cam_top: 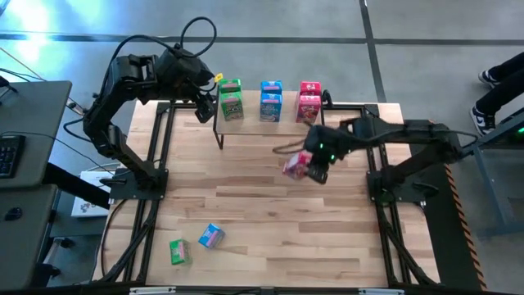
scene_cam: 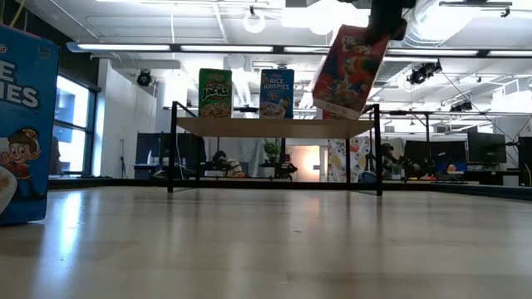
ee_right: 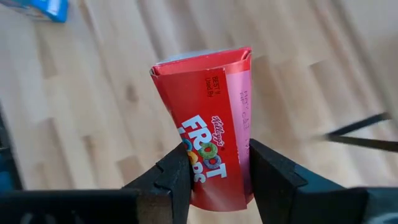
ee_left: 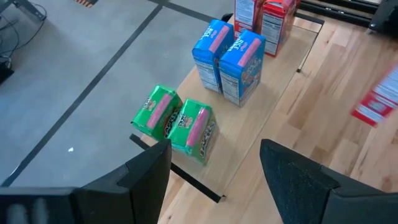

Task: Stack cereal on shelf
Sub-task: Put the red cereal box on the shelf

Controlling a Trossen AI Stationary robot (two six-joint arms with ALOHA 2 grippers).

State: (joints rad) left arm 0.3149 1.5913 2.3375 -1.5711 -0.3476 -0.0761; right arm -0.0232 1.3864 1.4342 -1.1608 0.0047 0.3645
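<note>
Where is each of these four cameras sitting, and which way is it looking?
High view: overhead, facing straight down; both arms, shelf show.
Low view: table height, level toward shelf; red box hangs from above.
Left wrist view: on left arm, over the shelf; left gripper open.
Right wrist view: on right arm, facing the tabletop; right gripper clamps red box.
Shared: the held red box shows in high, low and right wrist views.

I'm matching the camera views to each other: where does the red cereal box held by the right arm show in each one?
High view: red cereal box, mid-table, in the right gripper.
Low view: top, right of centre, tilted, hanging before the shelf.
Left wrist view: blurred at the picture's right edge.
Right wrist view: centre, between the fingers.
Shared landmark: the shelf.
</note>
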